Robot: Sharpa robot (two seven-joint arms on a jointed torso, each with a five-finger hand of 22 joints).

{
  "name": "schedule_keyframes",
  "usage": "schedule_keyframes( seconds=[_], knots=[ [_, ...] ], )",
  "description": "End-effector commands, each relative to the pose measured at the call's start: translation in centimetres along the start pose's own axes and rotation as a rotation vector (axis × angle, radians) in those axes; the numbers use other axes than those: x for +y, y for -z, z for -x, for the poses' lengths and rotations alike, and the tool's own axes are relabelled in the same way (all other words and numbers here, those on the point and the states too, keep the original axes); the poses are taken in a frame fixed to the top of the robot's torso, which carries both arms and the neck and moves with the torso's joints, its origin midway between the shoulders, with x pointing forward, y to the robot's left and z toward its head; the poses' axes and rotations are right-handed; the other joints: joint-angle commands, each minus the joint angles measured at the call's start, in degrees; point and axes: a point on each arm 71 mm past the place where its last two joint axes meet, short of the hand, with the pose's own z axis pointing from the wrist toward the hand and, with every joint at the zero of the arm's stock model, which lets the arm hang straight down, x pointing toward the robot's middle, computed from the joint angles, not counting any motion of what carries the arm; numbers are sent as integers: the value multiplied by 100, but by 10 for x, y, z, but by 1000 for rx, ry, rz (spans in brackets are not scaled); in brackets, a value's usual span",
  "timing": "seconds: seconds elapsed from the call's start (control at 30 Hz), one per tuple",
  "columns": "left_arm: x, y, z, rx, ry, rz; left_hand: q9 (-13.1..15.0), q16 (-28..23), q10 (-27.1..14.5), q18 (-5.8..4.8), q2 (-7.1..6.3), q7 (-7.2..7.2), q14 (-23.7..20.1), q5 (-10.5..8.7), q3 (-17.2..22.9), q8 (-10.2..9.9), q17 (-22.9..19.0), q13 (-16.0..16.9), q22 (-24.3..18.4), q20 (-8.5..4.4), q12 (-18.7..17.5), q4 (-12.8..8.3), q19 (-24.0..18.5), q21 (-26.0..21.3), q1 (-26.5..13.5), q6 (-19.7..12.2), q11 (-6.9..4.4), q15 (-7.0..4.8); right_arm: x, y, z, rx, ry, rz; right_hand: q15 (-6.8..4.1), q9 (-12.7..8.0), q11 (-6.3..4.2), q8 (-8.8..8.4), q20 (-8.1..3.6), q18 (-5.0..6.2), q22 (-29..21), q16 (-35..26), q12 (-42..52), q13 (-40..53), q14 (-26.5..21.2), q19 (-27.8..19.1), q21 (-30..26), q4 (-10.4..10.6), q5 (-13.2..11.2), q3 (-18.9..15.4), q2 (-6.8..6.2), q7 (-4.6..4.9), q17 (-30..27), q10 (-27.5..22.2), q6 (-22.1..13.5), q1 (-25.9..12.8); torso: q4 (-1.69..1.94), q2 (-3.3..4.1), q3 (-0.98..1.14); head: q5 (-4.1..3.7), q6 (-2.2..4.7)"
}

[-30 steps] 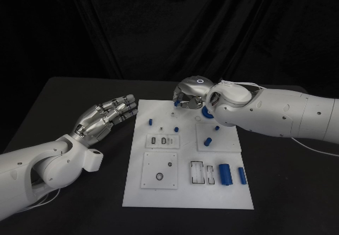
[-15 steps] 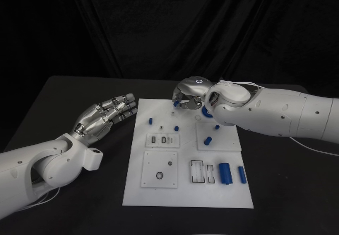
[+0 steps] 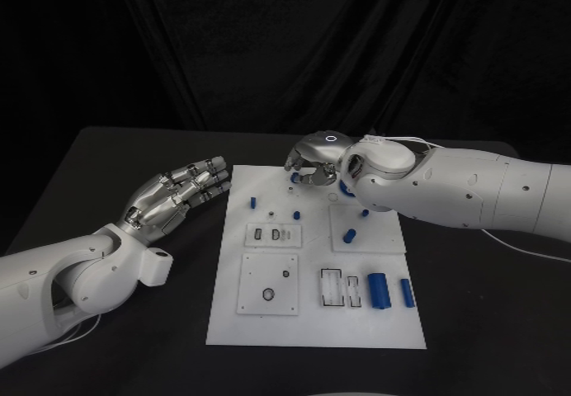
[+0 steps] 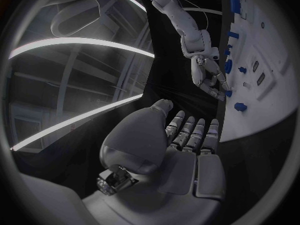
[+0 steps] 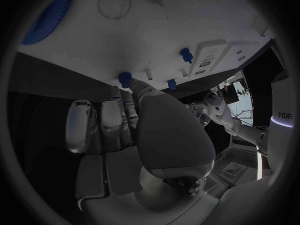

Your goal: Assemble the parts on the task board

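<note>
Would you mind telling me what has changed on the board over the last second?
The right hand has shifted slightly toward the board's far left corner, its fingers still at the small blue peg there. The left hand stays open beside the white board, and the other blue parts, such as the large cylinder, have not moved.
</note>
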Motion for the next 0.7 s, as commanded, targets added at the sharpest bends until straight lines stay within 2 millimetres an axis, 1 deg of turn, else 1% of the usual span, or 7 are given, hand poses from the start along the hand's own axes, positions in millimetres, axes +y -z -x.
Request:
schedule_keyframes(
  seconds=[0.03, 0.23, 0.37, 0.53, 0.57, 0.6, 0.7],
  knots=[
    [-15, 1, -1, 13, 14, -206, 6, 33, -12, -77, 2, 7, -4, 21, 27, 30, 7, 6, -4, -7, 13, -3, 14, 20, -56, 17, 40, 22, -4, 0, -3, 27, 4, -46, 33, -82, 42, -25, 36, 32, -82, -56, -25, 11, -67, -77, -60, -60, -40, -33, -60, -29, -105, -246, -205, -19, -5, -1, -1, -1, -7],
    [-15, 1, -1, 13, 14, -202, 5, 31, -21, -82, -1, 11, -9, 18, 48, 27, 6, 4, -4, -6, 8, -7, 15, 21, -61, 10, 43, 27, -8, 5, 1, -33, -3, -38, 48, -352, 83, -49, 65, 63, -187, -122, 13, 33, -169, -171, -158, -185, -65, -183, -28, -190, -240, -670, -967, -45, 6, -3, 0, -22, -15],
    [-15, 2, 0, 11, 14, -200, 5, 31, -21, -82, -1, 11, -9, 18, 48, 27, 6, 4, -4, -6, 8, -7, 15, 21, -61, 10, 43, 27, -14, 16, 9, -88, -9, -35, 28, -355, 64, -16, 51, 67, -193, -135, 85, 59, -184, -179, -171, -216, -26, -202, -9, -204, -262, -628, -878, -30, 3, -2, 1, -3, 28],
    [-15, 4, 1, 7, 13, -197, 6, 41, -21, -86, -3, 14, -5, 17, 60, 28, 8, 5, -4, -5, 12, -10, 17, 22, -64, 16, 45, 31, -30, 42, 26, -124, -10, -63, -4, -312, -14, 146, 19, 62, -169, -147, 463, 178, -191, -172, -181, -195, 56, -165, 74, 48, -275, -172, -377, -39, -1, -4, 0, 25, 81],
    [-16, 4, 1, 2, 16, -197, 6, 41, -21, -86, -3, 14, -5, 17, 60, 28, 8, 5, -4, -5, 12, -10, 17, 22, -64, 16, 45, 31, -35, 52, 32, -131, -11, -75, -79, -271, -99, 272, -13, 65, -178, -161, 695, 266, -200, -182, -196, -182, 49, -138, 72, 195, -292, 143, -83, -35, -3, -4, 0, 24, 82],
    [-16, 5, 2, -2, 18, -197, 8, 47, -15, -87, -7, 16, -2, 17, 65, 30, 9, 7, -3, -5, 21, -12, 19, 23, -65, 30, 46, 32, -38, 59, 34, -132, -13, -83, -96, -275, -142, 274, -45, 73, -191, -172, 775, 301, -205, -192, -208, -175, 45, -125, 78, 204, -307, 226, -53, -32, -5, -2, 0, 17, 81],
    [-16, 5, 2, -11, 22, -196, 8, 46, -16, -88, -8, 17, -2, 18, 67, 31, 9, 6, -3, -5, 20, -13, 20, 24, -66, 30, 47, 32, -46, 74, 37, -125, -15, -107, -396, -304, -448, 260, -293, 52, -209, -275, 1815, 987, -235, -218, -264, -212, -16, -191, 84, 142, -402, 514, 128, -18, -10, -2, 1, -3, 87]
  ],
)
